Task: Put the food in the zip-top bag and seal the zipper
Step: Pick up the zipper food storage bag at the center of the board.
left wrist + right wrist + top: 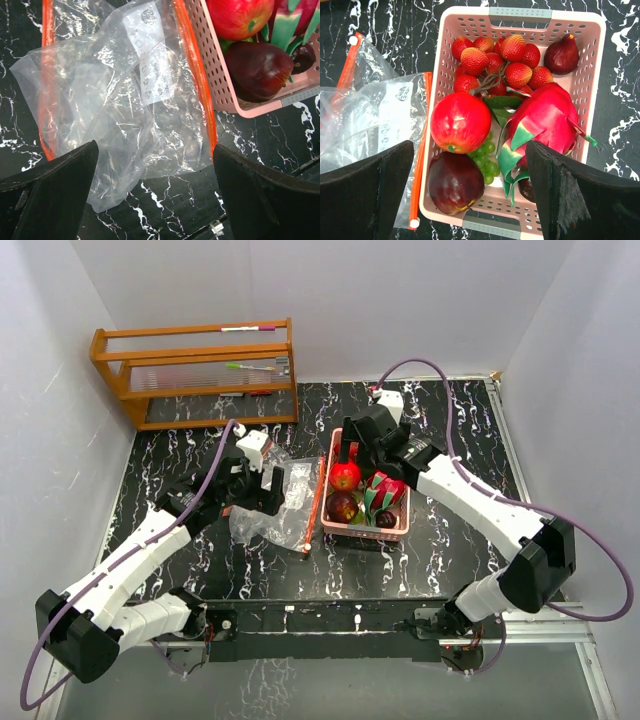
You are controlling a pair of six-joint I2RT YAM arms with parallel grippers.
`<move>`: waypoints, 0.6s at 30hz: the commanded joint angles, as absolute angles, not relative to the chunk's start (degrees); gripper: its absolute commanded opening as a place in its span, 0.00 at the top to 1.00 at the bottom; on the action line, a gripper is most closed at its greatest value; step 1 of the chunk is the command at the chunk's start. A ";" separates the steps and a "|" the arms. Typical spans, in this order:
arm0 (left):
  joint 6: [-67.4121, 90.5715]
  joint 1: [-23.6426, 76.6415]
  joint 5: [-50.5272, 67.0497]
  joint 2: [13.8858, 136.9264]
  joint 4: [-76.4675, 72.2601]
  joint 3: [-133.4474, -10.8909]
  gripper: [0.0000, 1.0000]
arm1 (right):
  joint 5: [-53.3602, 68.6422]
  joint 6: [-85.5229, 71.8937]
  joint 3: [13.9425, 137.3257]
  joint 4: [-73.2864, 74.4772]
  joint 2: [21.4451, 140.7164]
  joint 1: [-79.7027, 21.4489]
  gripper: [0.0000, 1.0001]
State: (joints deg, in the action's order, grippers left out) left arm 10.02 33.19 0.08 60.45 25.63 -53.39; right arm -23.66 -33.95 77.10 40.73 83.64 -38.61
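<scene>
1. Looking down from the top camera: found the zip-top bag (280, 502) crumpled and empty on the table (330, 575), just left of the pink basket (368, 534). Noted all the food inside the basket, none in the bag. Placed the left gripper (255, 485) over the bag and the right gripper (350, 448) over the basket's far end.
2. Turning to the left wrist: saw the fingers (55, 190) spread wide above the bag, gripping nothing. Judged the film light, limp and slippery; reckoned the stiffer orange zipper strip (197, 85) the safest place to pinch one lip and hold the mouth open.
3. Turning to the right wrist: saw the jaws equally wide and empty above the basket. Counted a red apple (461, 122), a dark purple-red fruit (455, 182) touching it, green grapes (485, 160) beside both, a dragon fruit (545, 120), red bumpy berries (495, 60) and a second dark fruit (562, 52) in the far corner. Judged the apple firm, smooth and prone to roll: best taken across its widest part. Judged the grapes and berries soft, needing a gentle squeeze.
</scene>
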 commanded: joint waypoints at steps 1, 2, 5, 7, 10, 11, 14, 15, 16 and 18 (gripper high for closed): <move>8.99 33.50 4.66 59.47 25.16 -54.13 0.03 | -23.39 -32.67 77.23 37.31 80.06 -38.59 0.02; 8.97 33.54 5.31 59.28 25.14 -53.90 0.03 | -22.90 -32.15 76.29 36.51 79.20 -38.60 0.02; 9.25 33.78 6.40 57.98 25.05 -53.45 0.03 | -22.91 -31.39 73.94 34.62 76.19 -38.46 0.02; 9.65 34.64 6.53 57.04 25.07 -53.20 0.03 | -22.52 -30.46 72.07 32.53 73.97 -38.30 0.02; 11.36 37.52 6.44 55.93 23.96 -51.88 0.03 | -23.25 -31.16 71.62 33.62 73.12 -36.82 0.02; 12.14 38.90 6.16 55.85 23.39 -51.20 0.03 | -23.31 -31.54 71.73 34.46 73.27 -35.84 0.02; 14.53 44.13 2.36 56.28 22.46 -49.42 0.03 | -22.59 -31.73 71.39 35.82 72.94 -33.46 0.02; 15.30 46.21 0.37 56.36 22.10 -48.87 0.03 | -22.32 -31.77 70.95 35.89 72.53 -32.96 0.02; 16.57 48.12 -1.82 56.25 21.49 -48.01 0.03 | -22.06 -31.85 70.48 35.94 72.22 -32.23 0.02; 18.45 50.61 -5.74 56.28 20.44 -46.51 0.04 | -21.30 -31.99 69.59 35.86 71.47 -31.08 0.02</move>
State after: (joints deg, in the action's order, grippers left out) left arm 13.80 45.84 1.65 56.88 22.15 -49.04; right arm -22.11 -31.79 71.00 37.32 74.15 -33.10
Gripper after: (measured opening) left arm 0.970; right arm 0.982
